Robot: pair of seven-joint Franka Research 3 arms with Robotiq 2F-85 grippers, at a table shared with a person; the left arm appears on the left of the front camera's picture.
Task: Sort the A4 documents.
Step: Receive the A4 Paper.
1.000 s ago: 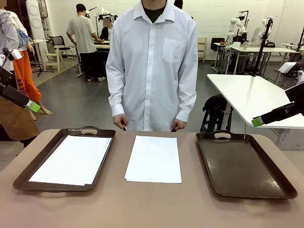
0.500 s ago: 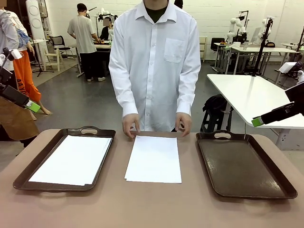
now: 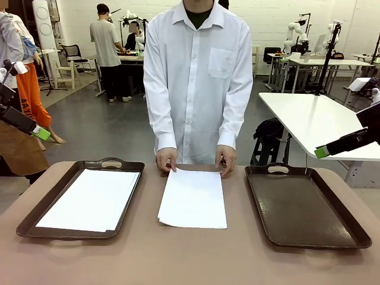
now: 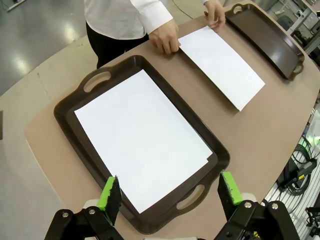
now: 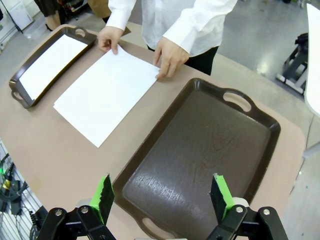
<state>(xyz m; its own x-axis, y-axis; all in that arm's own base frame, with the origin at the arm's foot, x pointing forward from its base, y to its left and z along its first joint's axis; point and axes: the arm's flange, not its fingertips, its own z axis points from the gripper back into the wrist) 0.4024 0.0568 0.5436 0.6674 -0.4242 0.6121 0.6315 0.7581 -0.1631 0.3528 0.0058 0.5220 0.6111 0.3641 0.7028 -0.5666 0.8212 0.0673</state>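
A stack of white A4 documents (image 3: 192,199) lies on the table between two trays, also seen in the right wrist view (image 5: 105,92). More A4 documents (image 3: 89,199) rest in the left tray (image 3: 27,221). The person's hands (image 3: 165,160) press on the far edge of the middle stack. My left gripper (image 4: 170,192) hovers open high above the left tray's near end. My right gripper (image 5: 162,196) hovers open above the empty right tray (image 3: 309,208). Both are empty, and in the front view they sit at the far left (image 3: 40,133) and far right (image 3: 322,152).
The person in a white shirt (image 3: 199,77) stands at the far side of the table. The brown tabletop (image 3: 190,255) has free room along its near edge. A white table (image 3: 314,119) stands behind on the right.
The person's hands came forward from beside the body onto the far edge of the middle stack, and its near left corner shifted slightly. Both arms stayed still.
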